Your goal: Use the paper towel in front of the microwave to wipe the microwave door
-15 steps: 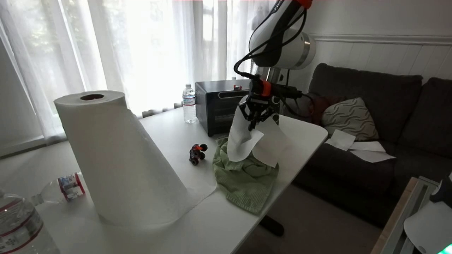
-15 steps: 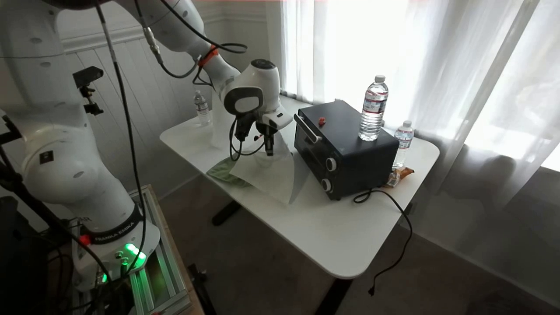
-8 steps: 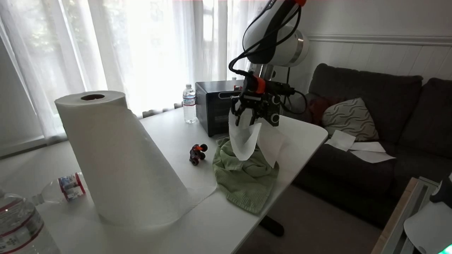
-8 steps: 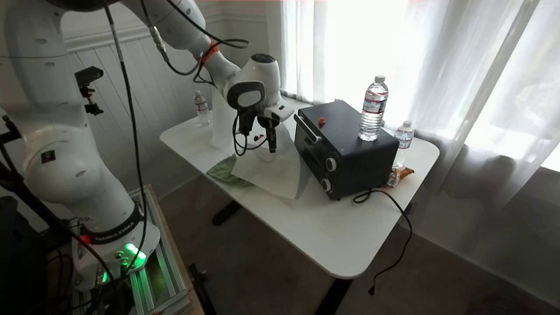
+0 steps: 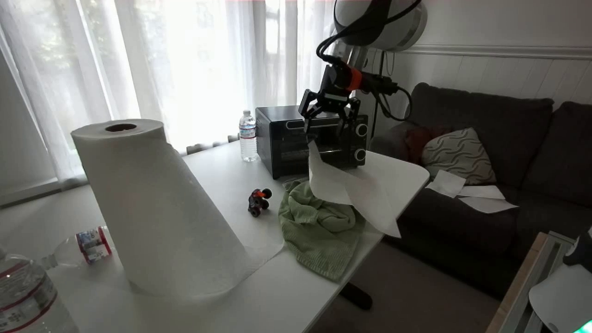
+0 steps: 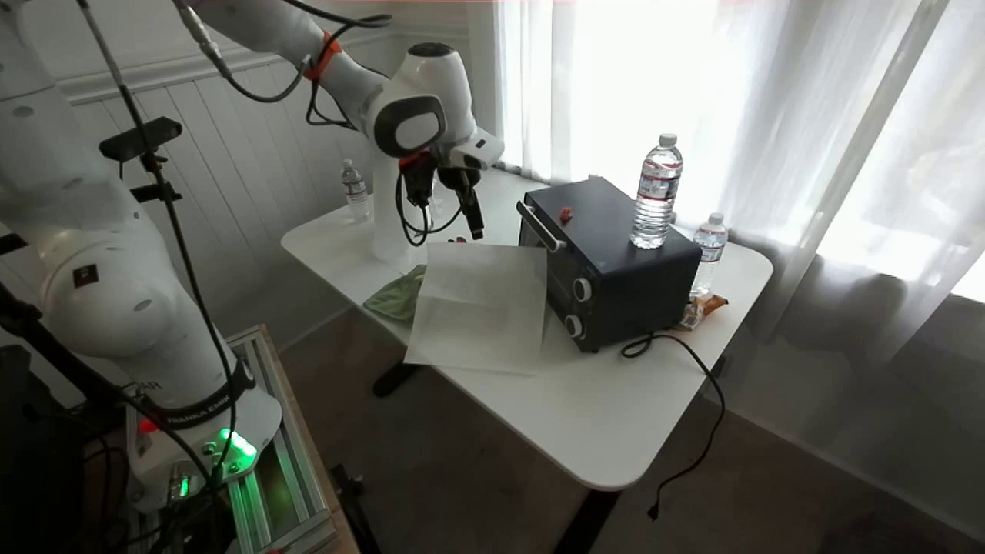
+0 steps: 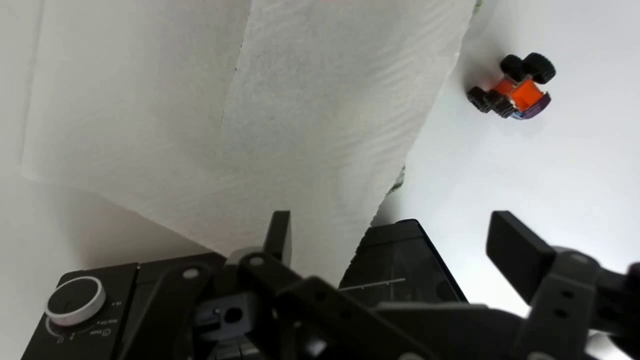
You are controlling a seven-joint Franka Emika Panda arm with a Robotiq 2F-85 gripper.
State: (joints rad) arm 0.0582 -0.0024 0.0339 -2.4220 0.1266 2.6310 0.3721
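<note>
The gripper (image 7: 394, 237) was held above the table (image 6: 585, 423) with its two fingers (image 7: 279, 232) spread wide apart. The corner of a paper towel sheet (image 6: 481, 315) was seen just beside one fingertip; whether it was touched could not be told. The sheet was spread in front of the microwave (image 6: 642, 296), and one of its corners was seen past the table edge nearest the robot's base (image 6: 204, 442). In an exterior view the microwave door (image 5: 293, 141) was partly hidden by the gripper and the sheet; contact between sheet and door could not be made out.

By the sheet a rumpled green cloth (image 5: 319, 240) was partly covered, laid along that same edge. Farther in from the edge, a toy truck (image 5: 258, 202) was placed between the microwave and the paper towel roll (image 5: 152, 208). The roll was stood toward the short edge farthest from the microwave, its loose end trailed over the table. Near the edge by the curtains (image 6: 862, 138), an upright water bottle (image 5: 248, 138) was set just beside the microwave. On top of the microwave another bottle (image 6: 656, 196) and a small red object (image 6: 566, 215) were set. A power cord (image 6: 722, 408) was draped over the short edge nearest the microwave, and an orange wrapper (image 6: 700, 310) was seen near the same edge.
</note>
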